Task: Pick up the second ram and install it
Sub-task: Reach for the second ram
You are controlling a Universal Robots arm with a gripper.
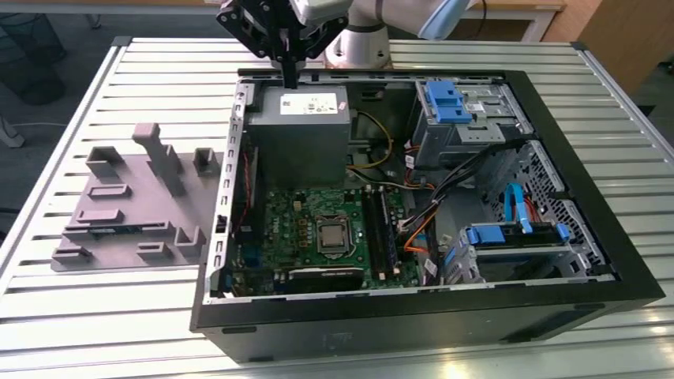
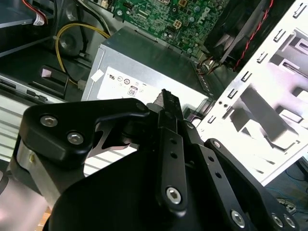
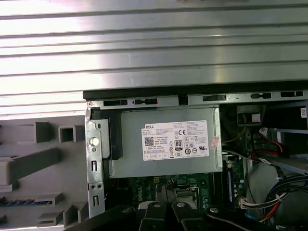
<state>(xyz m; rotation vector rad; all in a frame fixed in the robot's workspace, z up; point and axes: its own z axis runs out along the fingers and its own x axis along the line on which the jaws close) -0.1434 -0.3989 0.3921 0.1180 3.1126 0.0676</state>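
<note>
My gripper [image 1: 287, 77] hangs over the far end of the open computer case, just above the grey power supply [image 1: 300, 126]. Its black fingers are pressed together with nothing between them, which both wrist views confirm [image 2: 166, 96] [image 3: 166, 190]. A thin blue stick with dark chips, the second ram [image 3: 8, 201], lies flat in a slot of the grey holder tray [image 3: 29, 163]. In the exterior view it shows as a bluish strip [image 1: 110, 230] on the tray [image 1: 106, 193], outside the case and well away from the gripper. The long black memory slots [image 1: 380, 233] sit on the green motherboard [image 1: 300, 225].
The case's black walls [image 1: 421, 312] ring the motherboard. Drive cages with blue clips [image 1: 455, 103] and loose cables [image 1: 443, 189] fill the exterior view's right half. The slatted metal table [image 1: 137, 71] carries everything. The tray has raised blocks [image 1: 158, 150].
</note>
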